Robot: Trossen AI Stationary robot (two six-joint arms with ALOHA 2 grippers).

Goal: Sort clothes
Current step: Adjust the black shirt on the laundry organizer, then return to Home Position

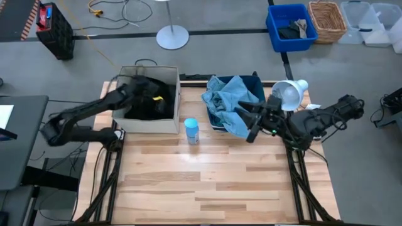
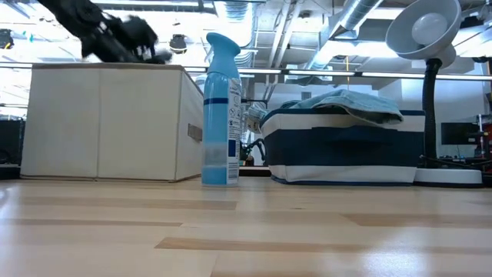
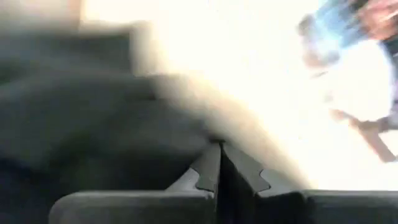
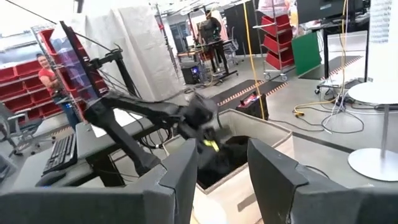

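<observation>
Left pincer [image 1: 156, 95] (fingers together) hovers over black garment [image 1: 143, 108] in beige box [image 1: 151, 125].

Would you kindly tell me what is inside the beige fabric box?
Dark clothing fills the beige fabric box, with the left end effector above it; whatever lies beneath is covered.
</observation>
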